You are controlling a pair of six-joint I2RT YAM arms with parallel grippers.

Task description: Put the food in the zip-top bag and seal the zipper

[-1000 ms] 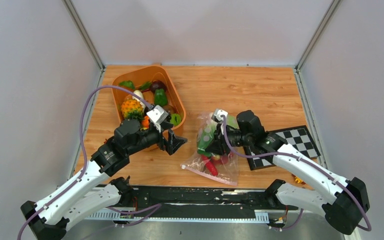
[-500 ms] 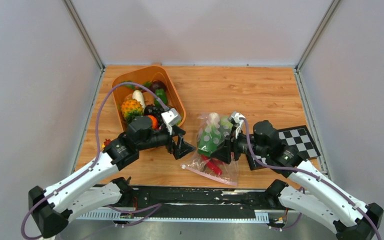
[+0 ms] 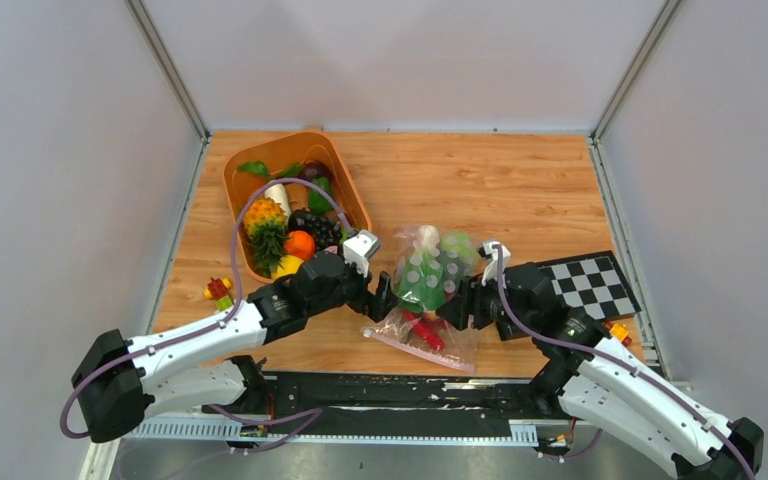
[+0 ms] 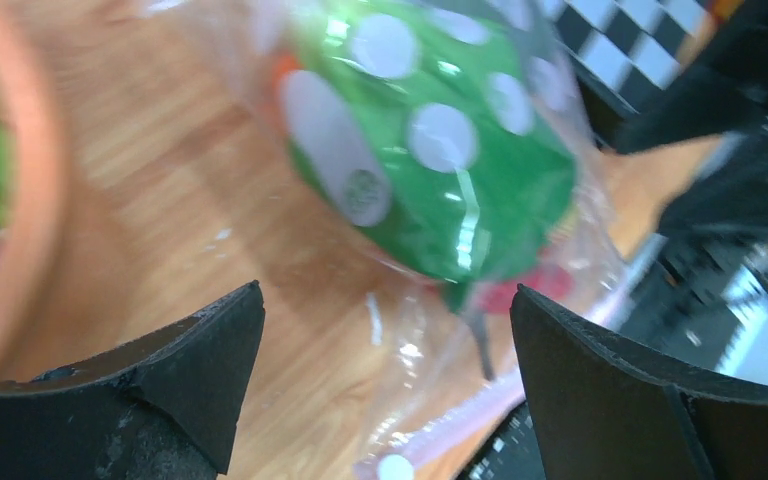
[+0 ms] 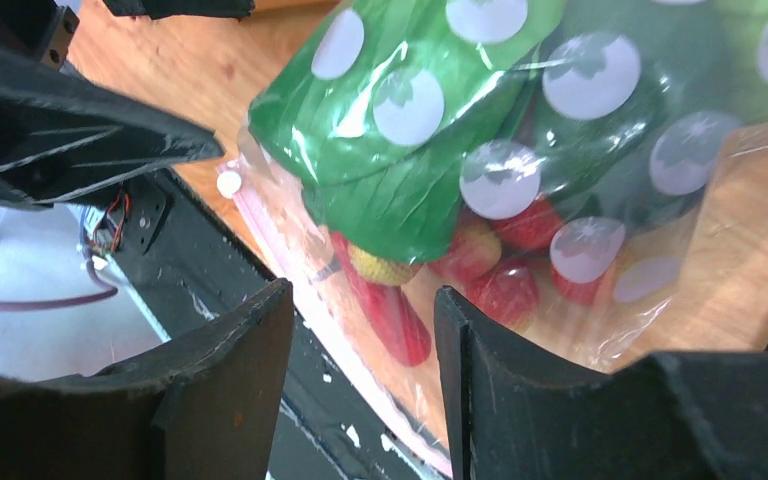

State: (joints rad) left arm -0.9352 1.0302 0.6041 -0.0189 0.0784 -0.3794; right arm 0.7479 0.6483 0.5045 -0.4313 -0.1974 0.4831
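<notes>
From above, my left hand [image 3: 385, 297] and right hand [image 3: 457, 305] flank the zip-top bag [image 3: 425, 290] lying on the counter [image 3: 480, 180].

Left wrist: that hand gapes wide, empty, facing the bagged bok choy [image 4: 440, 190].

Right wrist: partly open, empty, with the zipper [image 5: 355, 350] showing between its fingers.

Both white-and-black arms [image 3: 190, 345] stretch low and forward, angled inward so their wrists nearly face each other. The left hand [image 3: 382, 296] is spread wide; the right hand [image 3: 453, 309] is partly parted.
</notes>
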